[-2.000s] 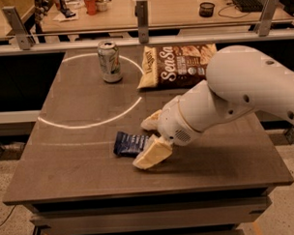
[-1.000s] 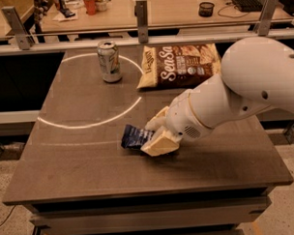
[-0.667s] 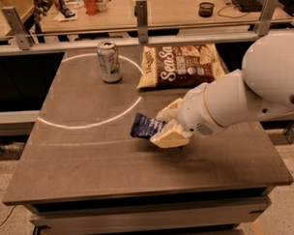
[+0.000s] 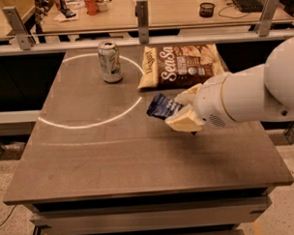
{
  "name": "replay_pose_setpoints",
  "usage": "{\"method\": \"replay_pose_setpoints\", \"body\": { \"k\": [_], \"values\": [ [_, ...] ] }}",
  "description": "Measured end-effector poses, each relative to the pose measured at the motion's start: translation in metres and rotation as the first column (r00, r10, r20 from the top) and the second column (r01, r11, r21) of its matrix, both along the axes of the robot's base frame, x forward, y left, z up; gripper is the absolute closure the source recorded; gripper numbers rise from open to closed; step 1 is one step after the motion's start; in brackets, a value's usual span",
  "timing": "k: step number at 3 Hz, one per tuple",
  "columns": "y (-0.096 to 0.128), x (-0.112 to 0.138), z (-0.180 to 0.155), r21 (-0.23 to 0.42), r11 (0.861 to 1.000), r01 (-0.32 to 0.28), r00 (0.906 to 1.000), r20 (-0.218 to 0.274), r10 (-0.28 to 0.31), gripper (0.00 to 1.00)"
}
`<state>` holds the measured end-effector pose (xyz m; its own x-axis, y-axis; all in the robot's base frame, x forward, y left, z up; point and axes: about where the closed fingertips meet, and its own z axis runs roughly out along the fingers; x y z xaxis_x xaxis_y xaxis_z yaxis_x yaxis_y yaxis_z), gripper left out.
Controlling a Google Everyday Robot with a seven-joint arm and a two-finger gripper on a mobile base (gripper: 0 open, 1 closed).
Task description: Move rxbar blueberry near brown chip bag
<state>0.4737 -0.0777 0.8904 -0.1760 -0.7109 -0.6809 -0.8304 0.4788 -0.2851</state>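
Observation:
The rxbar blueberry is a small dark navy wrapper, held tilted above the table just in front of the brown chip bag. My gripper is shut on its right end, cream fingers above and below it. The brown chip bag lies flat at the back of the table, dark brown with cream edges and white lettering, a short way behind the bar. My white arm reaches in from the right and covers the bag's right front corner.
A silver-green drink can stands upright at the back left, left of the chip bag. A white circle line is marked on the dark table. A railing and desks run behind the table.
The gripper has lifted the bar off the table and carried it right and back, toward the chip bag. The arm has drawn back to the right.

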Motion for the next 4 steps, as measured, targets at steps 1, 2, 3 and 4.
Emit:
{"method": "replay_pose_setpoints", "body": {
  "k": [1,2,3,4],
  "values": [
    [-0.016,0.028,0.004,-0.018,0.998,0.067,0.9949,0.077,-0.065,1.0],
    [-0.026,0.06,0.001,-0.044,0.992,0.118,0.9854,0.128,-0.112,1.0],
    [-0.031,0.086,-0.016,-0.08,0.985,0.153,0.9809,0.133,-0.142,1.0],
    [-0.039,0.106,-0.038,-0.109,0.976,0.188,0.9763,0.129,-0.174,1.0]
  ]
}}
